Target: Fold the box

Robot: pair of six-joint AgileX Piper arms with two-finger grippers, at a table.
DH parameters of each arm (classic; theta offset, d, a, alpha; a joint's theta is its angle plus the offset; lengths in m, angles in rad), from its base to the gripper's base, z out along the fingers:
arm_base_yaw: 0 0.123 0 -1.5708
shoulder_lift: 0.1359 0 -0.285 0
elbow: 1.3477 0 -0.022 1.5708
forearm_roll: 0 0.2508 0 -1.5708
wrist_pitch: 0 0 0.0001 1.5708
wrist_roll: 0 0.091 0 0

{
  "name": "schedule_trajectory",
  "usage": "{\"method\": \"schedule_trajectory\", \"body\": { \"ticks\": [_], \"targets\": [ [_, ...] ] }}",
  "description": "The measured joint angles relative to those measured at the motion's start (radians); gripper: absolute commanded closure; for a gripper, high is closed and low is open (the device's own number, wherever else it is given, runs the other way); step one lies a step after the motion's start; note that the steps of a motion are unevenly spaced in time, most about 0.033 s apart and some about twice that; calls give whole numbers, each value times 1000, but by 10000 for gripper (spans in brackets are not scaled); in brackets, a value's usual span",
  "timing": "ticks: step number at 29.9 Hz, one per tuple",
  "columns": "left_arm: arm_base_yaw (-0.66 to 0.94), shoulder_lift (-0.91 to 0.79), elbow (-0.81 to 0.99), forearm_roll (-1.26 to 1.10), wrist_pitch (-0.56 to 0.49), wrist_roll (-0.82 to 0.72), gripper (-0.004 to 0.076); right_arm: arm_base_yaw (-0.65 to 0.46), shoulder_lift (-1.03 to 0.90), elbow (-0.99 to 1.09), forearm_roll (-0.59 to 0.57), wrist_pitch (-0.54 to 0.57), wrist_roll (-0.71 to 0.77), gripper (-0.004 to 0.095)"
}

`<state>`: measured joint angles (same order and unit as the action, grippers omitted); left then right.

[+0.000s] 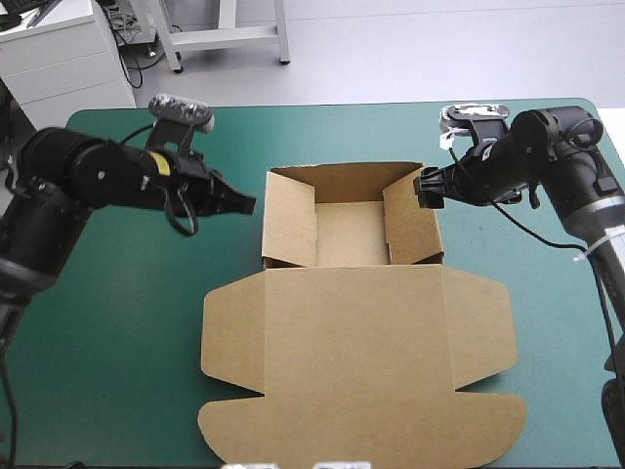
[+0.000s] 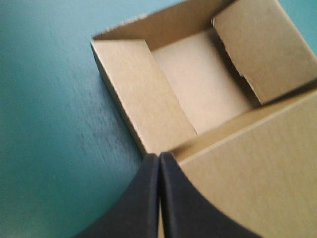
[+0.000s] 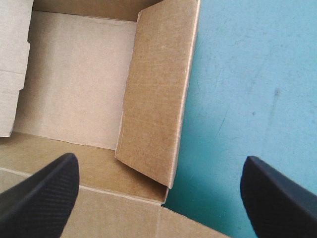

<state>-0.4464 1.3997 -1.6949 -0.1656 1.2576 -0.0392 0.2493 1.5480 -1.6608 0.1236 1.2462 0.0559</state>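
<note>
High view, brown box (lid flat)

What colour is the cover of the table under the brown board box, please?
Plain teal-green cover, best seen in the high view.

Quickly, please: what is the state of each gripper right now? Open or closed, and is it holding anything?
Left gripper: jaws closed, holding nothing.
Right gripper: jaws open, holding nothing.

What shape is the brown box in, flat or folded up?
Half folded: the box is an open tray, walls raised, empty inside, its lid lying flat on the table.
</note>
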Motion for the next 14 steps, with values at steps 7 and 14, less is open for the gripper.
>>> {"method": "schedule_trajectory", "body": {
  "ticks": [7,14],
  "targets": [
    [-2,-288,376,4,0,13,756,0,34,2,2,-22,0,92],
    [-2,-516,671,42,-58,15,756,0,145,2,2,-93,0,92]
  ]
}}
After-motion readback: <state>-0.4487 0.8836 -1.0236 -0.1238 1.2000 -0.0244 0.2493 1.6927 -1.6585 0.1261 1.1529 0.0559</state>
